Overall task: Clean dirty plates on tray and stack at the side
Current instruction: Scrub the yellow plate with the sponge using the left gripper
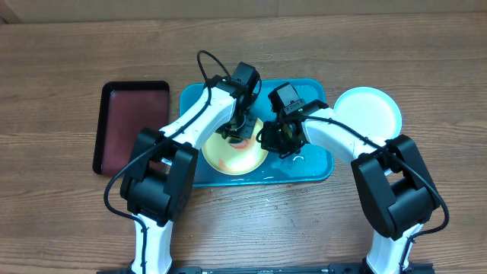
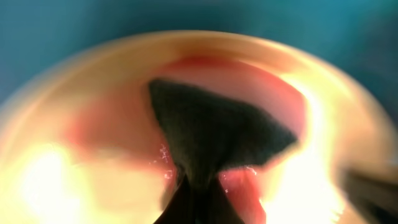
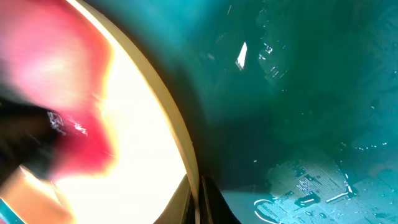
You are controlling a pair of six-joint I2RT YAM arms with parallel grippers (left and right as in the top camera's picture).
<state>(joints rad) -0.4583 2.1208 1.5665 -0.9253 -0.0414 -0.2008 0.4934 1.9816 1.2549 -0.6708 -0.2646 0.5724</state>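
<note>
Your left arm [image 1: 194, 118] reaches forward from its base at the near edge of the counter and bends inward. Its left tool [image 1: 242, 131] points down, closed on a dark pad [image 2: 214, 127] that it pinches at the narrow end. Your right arm [image 1: 335, 135] mirrors it, angling in from the right, with the right tool [image 1: 275, 139] low and just beside the left one. The right wrist view is too blurred to show how its jaws stand.

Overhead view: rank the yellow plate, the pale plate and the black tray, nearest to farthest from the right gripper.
1. The yellow plate, on the cyan tray, directly beside the right gripper.
2. The pale plate, on the table right of the tray.
3. The black tray, far left.
</note>
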